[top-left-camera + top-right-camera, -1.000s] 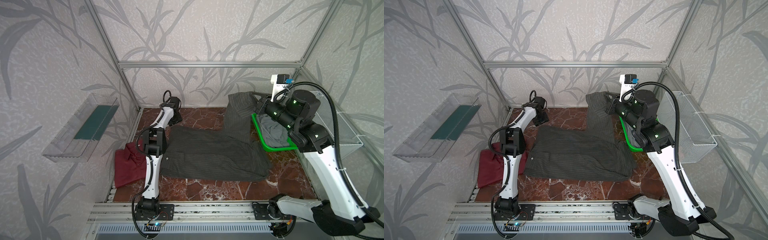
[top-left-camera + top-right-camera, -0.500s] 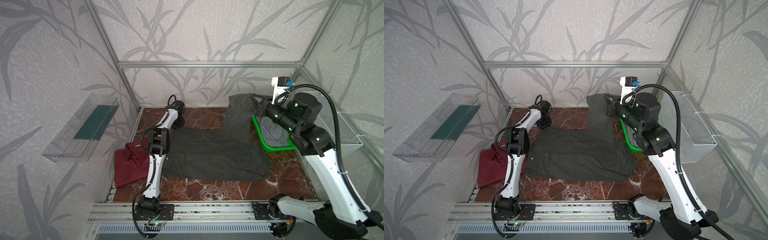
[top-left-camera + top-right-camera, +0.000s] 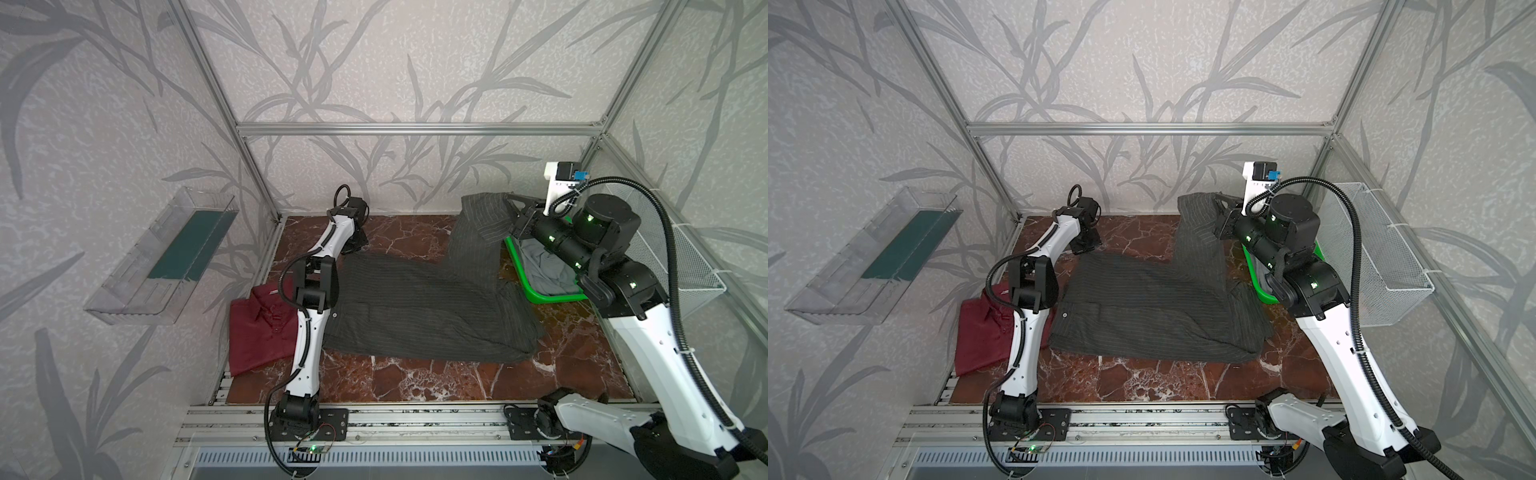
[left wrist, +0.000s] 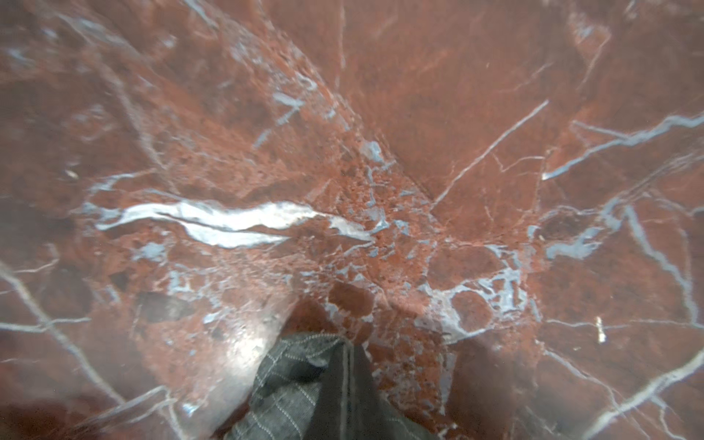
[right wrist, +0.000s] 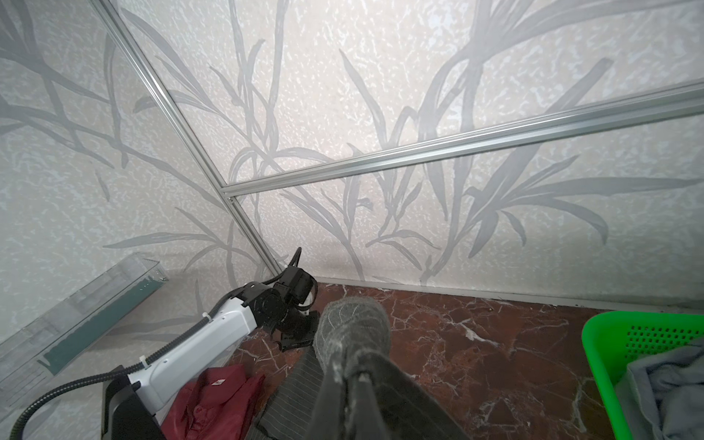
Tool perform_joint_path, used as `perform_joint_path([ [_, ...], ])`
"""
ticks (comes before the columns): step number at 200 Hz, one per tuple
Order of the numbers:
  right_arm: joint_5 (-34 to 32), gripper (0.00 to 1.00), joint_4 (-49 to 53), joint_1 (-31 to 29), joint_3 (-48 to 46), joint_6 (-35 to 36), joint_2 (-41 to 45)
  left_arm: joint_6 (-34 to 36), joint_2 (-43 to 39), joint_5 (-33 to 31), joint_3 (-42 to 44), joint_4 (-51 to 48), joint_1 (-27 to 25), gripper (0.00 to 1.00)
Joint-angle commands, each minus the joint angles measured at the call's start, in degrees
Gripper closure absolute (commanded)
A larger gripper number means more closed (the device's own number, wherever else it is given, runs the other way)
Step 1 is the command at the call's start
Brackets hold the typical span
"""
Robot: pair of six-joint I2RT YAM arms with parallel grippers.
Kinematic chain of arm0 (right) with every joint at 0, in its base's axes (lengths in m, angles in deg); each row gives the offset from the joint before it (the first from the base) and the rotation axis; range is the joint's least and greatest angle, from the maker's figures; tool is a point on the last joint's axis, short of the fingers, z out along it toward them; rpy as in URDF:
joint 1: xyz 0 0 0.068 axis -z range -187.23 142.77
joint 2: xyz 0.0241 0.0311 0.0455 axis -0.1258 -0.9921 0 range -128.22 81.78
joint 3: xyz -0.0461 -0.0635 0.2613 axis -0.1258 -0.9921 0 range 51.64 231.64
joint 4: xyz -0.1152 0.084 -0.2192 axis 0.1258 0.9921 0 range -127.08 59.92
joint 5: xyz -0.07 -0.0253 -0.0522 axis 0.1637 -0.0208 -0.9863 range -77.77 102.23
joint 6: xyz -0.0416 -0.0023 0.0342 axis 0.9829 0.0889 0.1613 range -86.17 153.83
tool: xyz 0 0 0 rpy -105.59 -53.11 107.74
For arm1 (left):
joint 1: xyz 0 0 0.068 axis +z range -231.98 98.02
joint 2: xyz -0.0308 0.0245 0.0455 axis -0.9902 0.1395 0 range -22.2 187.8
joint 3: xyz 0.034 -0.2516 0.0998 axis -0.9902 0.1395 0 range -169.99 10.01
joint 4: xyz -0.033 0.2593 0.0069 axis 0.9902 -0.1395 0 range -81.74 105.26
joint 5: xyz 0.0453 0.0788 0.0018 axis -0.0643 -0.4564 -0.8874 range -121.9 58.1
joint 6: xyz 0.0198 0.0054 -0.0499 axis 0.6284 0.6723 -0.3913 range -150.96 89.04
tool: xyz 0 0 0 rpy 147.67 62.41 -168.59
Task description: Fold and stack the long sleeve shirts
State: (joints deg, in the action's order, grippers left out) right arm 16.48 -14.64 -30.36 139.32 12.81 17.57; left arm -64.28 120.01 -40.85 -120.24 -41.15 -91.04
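The grey striped shirt [image 3: 415, 307] lies spread out on the desk [image 3: 436, 374]. The left claw [image 3: 355, 246] is pinched tight on its far left corner, down low. The right claw [image 3: 510, 214] is clamped on another part of the same shirt and holds it up in the air by the green basket [image 3: 519, 274]. The dark red shirt [image 3: 262, 328] sits folded at the desk's left edge.
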Motion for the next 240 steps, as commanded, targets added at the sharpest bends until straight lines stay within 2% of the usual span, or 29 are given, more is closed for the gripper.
perform_joint_path([
  [1,-2.1,1.0,-2.5,-0.1,-1.6,-0.5,3.1,2.0,-10.7,-5.2,6.7,5.9,-0.3,1.0],
  [36,-1.9,1.0,-1.0,0.0,-5.2,-1.7,5.9,3.6,-23.2,-8.3,25.8,19.5,-1.7,1.0],
  [70,-0.4,1.0,1.8,0.0,-7.3,-2.1,8.7,3.5,-31.2,-9.1,39.3,28.5,-3.2,1.0],
  [142,0.0,1.0,10.1,0.0,-12.6,-1.4,15.6,0.6,-41.4,-18.4,56.7,34.7,-6.1,1.0],
  [188,1.2,1.0,17.0,0.0,-13.3,-0.4,19.5,-1.9,-47.1,-19.6,64.1,37.3,-6.9,0.98],
  [216,1.9,1.0,22.1,0.1,-12.9,0.4,20.9,-5.4,-48.8,-20.0,66.3,35.4,-7.5,0.9],
  [240,1.0,1.0,24.4,0.0,-12.6,1.2,22.0,-8.4,-49.4,-19.0,69.0,35.0,-8.4,0.88],
])
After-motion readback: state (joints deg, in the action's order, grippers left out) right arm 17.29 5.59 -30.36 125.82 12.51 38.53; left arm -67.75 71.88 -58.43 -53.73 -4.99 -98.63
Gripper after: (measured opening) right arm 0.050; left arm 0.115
